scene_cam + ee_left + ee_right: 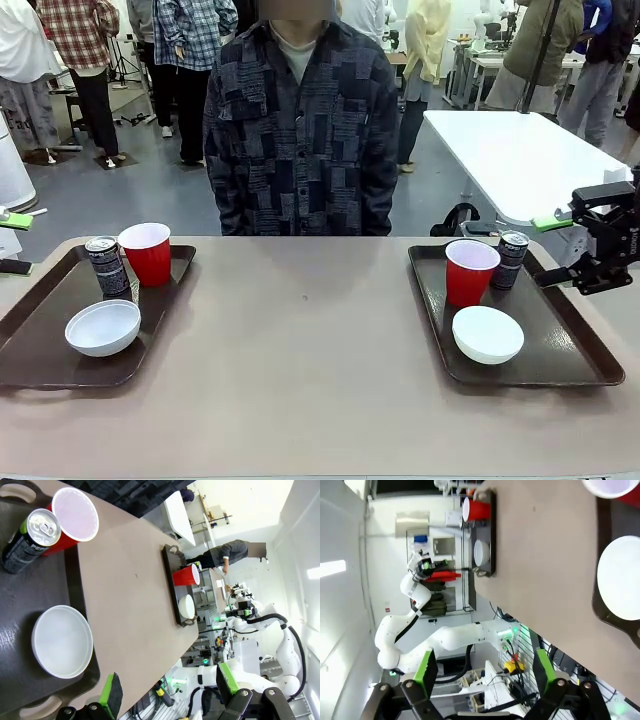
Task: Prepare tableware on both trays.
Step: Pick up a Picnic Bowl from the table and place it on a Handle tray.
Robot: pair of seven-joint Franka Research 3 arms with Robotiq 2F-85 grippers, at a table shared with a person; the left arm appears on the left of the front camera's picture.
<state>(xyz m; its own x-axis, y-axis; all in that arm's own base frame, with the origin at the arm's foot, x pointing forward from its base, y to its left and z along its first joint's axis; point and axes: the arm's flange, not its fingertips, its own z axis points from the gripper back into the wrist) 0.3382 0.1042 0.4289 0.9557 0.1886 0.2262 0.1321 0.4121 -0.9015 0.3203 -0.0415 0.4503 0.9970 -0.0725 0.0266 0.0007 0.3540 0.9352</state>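
Resting on the near half of the beige bench are two shallow round white bowls, one on each of two large glossy dark brown rectangular trays with raised rims. The left bowl sits toward the front of the left tray, and the right bowl sits toward the front of the right tray. Farther back on the left tray, a slim dark drink can stands upright just beside a red plastic cup with a white inside, the can on the cup's left. Farther back on the right tray, a second red plastic cup stands upright with a second slim dark can just behind and to its right. The right end effector hangs off the tray's right edge, near the can but touching nothing. In its wrist view the right end effector has its green-padded fingers spread wide apart with nothing between them; the left end effector, seen in its own wrist view above the left tray's near rim, is likewise spread wide and empty. Beyond the bench's far edge stands a person in a dark patchwork shirt, facing the bench.
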